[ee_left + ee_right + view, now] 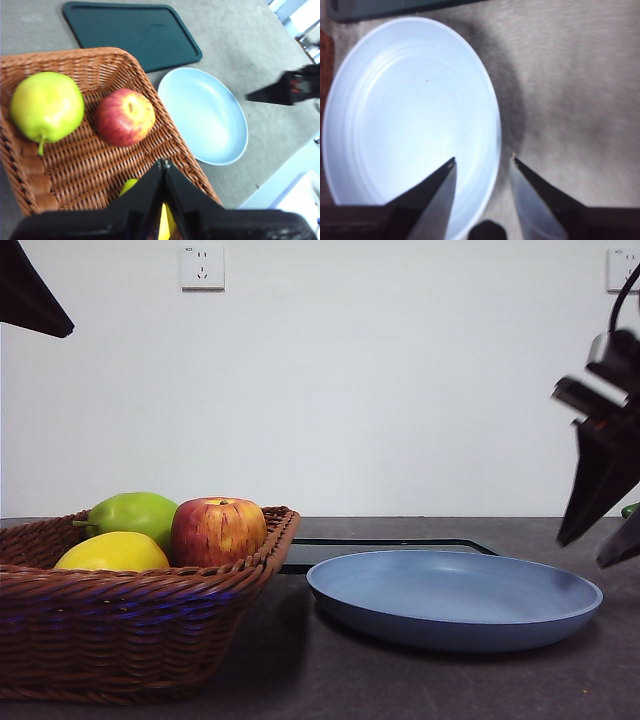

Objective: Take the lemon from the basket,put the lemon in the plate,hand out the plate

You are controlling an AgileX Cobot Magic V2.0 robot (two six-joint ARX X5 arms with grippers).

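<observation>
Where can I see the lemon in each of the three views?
Front view: the lemon lies at the near left of the basket, before the pear.
Left wrist view: only a yellow sliver shows, behind the left gripper.
Right wrist view: not in it.
Shared landmark: the blue plate.

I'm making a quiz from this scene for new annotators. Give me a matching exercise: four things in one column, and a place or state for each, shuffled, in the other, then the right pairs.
Column one:
1. lemon
2. plate
3. right gripper
4. black tray

Column two:
A. flat on the table behind the plate, nothing on it
B. in the basket, beside the pear and the apple
C. open, jaws above the plate's rim
D. empty, on the table next to the basket

Pairs: 1-B, 2-D, 3-C, 4-A
</observation>
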